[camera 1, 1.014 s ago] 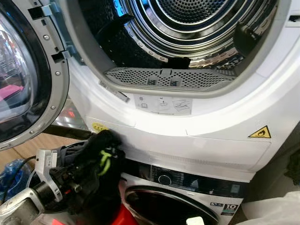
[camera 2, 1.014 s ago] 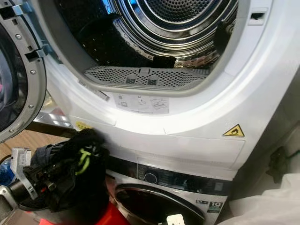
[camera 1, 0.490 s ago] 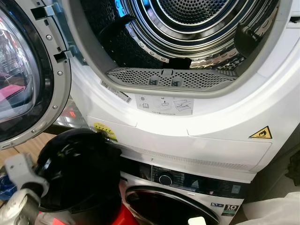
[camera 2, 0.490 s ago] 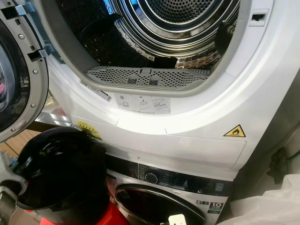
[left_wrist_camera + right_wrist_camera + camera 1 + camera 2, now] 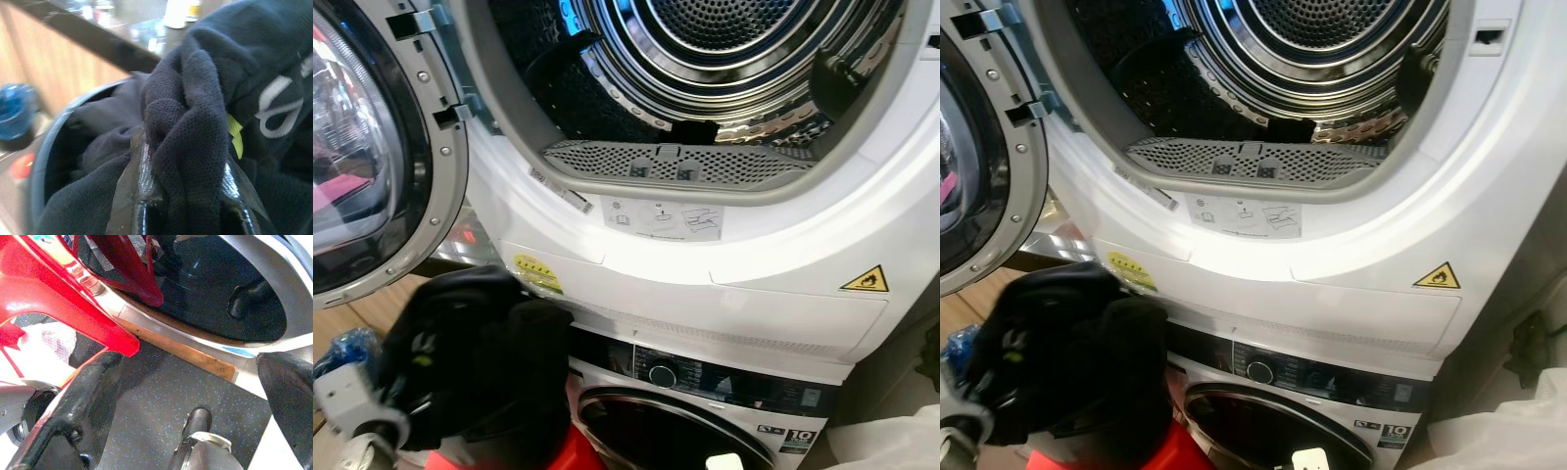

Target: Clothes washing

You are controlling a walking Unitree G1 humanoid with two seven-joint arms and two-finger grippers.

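Left eye view: stacked machines. The dryer (image 5: 773, 264) is on top with its door (image 5: 372, 166) swung open to the robot's left; the steel drum (image 5: 724, 59) is visible inside, with the grey lint filter grille (image 5: 675, 162) at the lip of the opening. A yellow warning triangle (image 5: 863, 281) sits on the white front panel at right. The washing machine (image 5: 705, 411) is below, with its control dial (image 5: 662, 374) and dark porthole partly in frame. A dark garment (image 5: 480, 362) is bunched low left, in front of the seam between the two machines and below the dryer opening. Something red (image 5: 563, 455) sits under it at the bottom edge.

Right eye view: same scene. The garment bundle is blurred, and the left arm's silver wrist is just visible at the bottom left corner.

Left wrist view: the left gripper (image 5: 188, 196) is clamped on a fold of the dark mesh fabric, one finger (image 5: 142, 205) on each side of the wad. The cloth has a yellow-green tag and white print. Behind it is the rim of a dark round basket (image 5: 46, 147) holding more dark cloth.

Right wrist view: the right gripper (image 5: 195, 396) has its fingers spread wide with nothing between them, over speckled grey floor (image 5: 151, 406), beside a red plastic piece (image 5: 63, 298) and the washer's dark door glass.
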